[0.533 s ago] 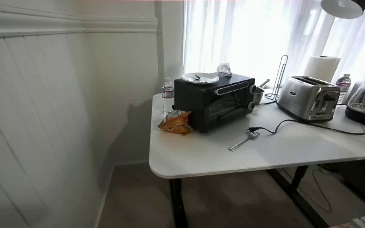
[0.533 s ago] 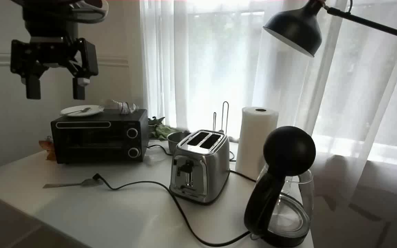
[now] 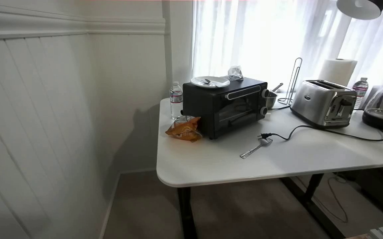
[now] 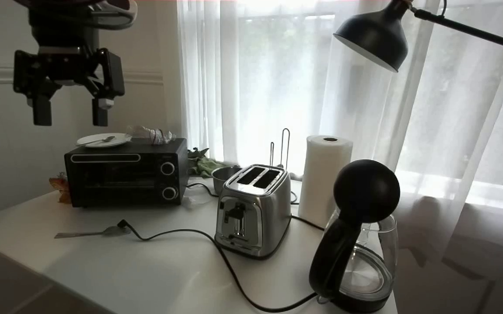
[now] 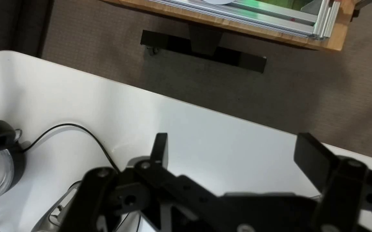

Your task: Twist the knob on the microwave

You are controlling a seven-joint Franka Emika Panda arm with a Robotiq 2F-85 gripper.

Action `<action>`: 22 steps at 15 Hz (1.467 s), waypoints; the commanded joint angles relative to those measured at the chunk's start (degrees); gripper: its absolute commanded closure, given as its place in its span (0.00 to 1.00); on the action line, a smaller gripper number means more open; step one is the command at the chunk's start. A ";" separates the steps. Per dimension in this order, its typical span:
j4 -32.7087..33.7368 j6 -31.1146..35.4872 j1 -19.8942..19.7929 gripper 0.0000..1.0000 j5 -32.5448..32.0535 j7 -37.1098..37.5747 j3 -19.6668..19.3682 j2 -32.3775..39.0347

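The microwave (image 4: 116,176) is a black boxy oven with a dark glass door on the white table; it also shows in an exterior view (image 3: 199,106). It has two round silver-ringed knobs at one end, an upper knob (image 4: 167,168) and a lower knob (image 4: 169,193). Both show in an exterior view too, upper knob (image 3: 265,93) and lower knob (image 3: 263,111). My gripper (image 4: 71,118) hangs pointing down, higher than the microwave top in that picture, with nothing between its fingers. In the wrist view my gripper (image 5: 231,143) is wide open over bare table; the microwave is out of that view.
A plate with a spoon (image 4: 103,140) and a plastic bag (image 4: 155,135) lie on the microwave. A silver toaster (image 4: 251,209), a black cord (image 4: 181,230), a spatula (image 4: 103,232) and a glass kettle (image 4: 364,274) are on the table. An orange bag (image 3: 184,129) touches the microwave's side.
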 commanded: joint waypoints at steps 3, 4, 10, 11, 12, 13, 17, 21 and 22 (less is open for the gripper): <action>-0.10 3.20 2.76 0.00 2.58 0.46 1.11 3.04; -0.17 4.59 3.39 0.00 3.48 1.13 1.80 4.03; -2.07 20.07 5.04 0.00 6.81 4.33 4.27 11.96; -2.55 23.51 4.99 0.00 6.86 4.93 4.49 13.46; -2.96 26.72 4.88 0.00 6.79 5.61 4.64 14.92; -3.52 30.36 4.86 0.00 6.88 6.02 4.66 16.58; -4.80 43.21 4.96 0.00 7.49 7.10 4.33 23.15; -5.35 56.65 4.55 0.00 6.02 8.76 4.60 30.85; -5.32 60.04 4.63 0.00 6.21 8.42 4.46 32.83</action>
